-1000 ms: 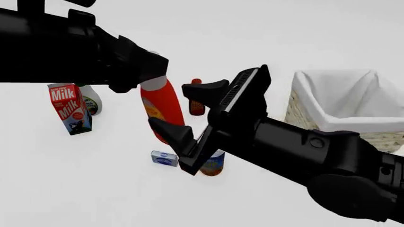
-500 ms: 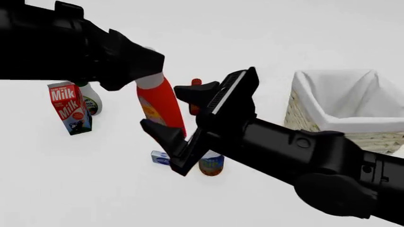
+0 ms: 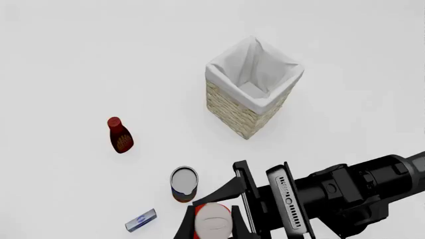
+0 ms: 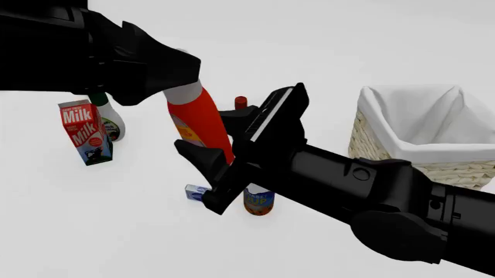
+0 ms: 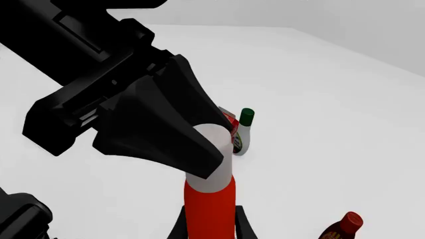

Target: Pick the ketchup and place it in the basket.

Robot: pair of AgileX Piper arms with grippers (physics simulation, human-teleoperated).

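My left gripper grips the ketchup by its cap, tilted, mid-counter. My right jaws are wide around its body. I'd close right squarely before left lets go, then carry to the basket at the right edge.

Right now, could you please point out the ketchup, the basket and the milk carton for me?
ketchup [image 4: 203, 119]: front view, on its red-orange body.
basket [image 4: 371, 143]: front view, on its woven wicker wall.
milk carton [image 4: 83, 132]: front view, on its red printed face.
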